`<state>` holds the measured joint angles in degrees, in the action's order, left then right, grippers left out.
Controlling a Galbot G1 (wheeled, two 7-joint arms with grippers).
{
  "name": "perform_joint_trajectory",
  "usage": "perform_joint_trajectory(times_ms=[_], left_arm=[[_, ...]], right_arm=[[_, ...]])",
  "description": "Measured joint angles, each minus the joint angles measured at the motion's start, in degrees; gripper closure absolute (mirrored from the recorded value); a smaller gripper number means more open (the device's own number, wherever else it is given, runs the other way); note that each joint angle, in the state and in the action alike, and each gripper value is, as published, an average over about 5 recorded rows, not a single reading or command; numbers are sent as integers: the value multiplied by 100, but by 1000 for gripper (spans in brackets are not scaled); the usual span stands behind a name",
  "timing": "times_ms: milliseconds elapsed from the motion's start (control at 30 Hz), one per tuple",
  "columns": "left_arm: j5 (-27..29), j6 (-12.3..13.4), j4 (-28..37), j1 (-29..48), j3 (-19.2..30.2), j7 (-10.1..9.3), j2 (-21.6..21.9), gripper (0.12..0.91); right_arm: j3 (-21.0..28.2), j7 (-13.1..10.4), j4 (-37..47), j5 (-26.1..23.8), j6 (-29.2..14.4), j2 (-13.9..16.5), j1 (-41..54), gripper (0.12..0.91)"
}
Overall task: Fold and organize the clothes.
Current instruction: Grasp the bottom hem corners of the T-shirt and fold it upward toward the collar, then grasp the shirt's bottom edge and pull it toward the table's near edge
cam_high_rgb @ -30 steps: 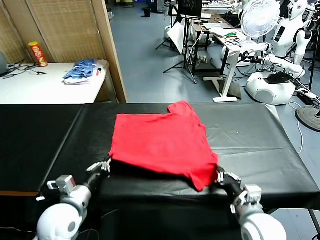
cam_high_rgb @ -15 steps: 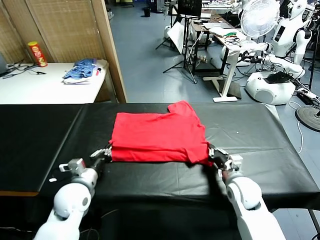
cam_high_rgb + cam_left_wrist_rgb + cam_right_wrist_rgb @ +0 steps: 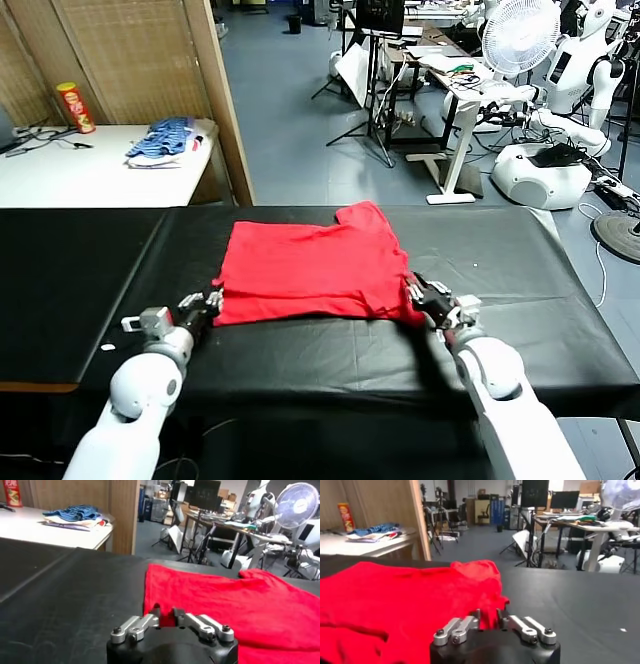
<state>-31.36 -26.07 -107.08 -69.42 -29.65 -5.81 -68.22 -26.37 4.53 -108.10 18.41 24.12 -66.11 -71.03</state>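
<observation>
If we draw our open fingers (image 3: pixel 203 304) (image 3: pixel 428 296) back carelessly, they could snag the red T-shirt (image 3: pixel 315 268) and spoil its fold.

Bare black table (image 3: pixel 520 290) flanks the red T-shirt (image 3: pixel 310 270).

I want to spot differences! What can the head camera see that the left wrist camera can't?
Only the head view shows both arms, with the right claw at the shirt's right edge, and the whole black table. Only the left wrist view shows the left claw close up, open at the cloth's edge. Both show the bright red cotton T-shirt and the blue striped clothes pile.
</observation>
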Motion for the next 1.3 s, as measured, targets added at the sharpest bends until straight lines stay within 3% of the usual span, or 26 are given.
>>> perform_joint_trajectory(times_ms=[133, 233, 467, 533, 633, 800, 933, 1100, 1300], left_arm=[[-9, -19, -113, -201, -28, 0, 13, 261], [-48, -55, -119, -303, -35, 2, 14, 237], [-186, -134, 19, -335, -25, 38, -17, 238], [-196, -140, 51, -326, -19, 47, -22, 275], [-189, -139, 77, -329, -8, 59, -23, 407], [-19, -154, 122, -344, 21, 42, 7, 693], [305, -200, 58, -410, 62, 17, 100, 870], [515, -332, -187, -631, 103, 15, 327, 900], [499, -513, -851, -1256, 51, 4, 617, 901]], right_arm=[[47, 25, -111, -143, -13, -42, -261, 229], [96, 26, -113, -201, -3, -74, -326, 295], [148, 23, -18, -310, -16, -146, -319, 666], [154, 13, -11, -317, -7, -139, -298, 783], [153, -49, -24, -290, 56, -87, -271, 886], [76, -269, -190, -1, 390, 62, -298, 895], [-47, -557, -474, 439, 897, 222, -407, 895], [-244, -838, -970, 703, 1447, 331, -737, 895], [-461, -1019, -1583, 589, 1681, 248, -1443, 895]])
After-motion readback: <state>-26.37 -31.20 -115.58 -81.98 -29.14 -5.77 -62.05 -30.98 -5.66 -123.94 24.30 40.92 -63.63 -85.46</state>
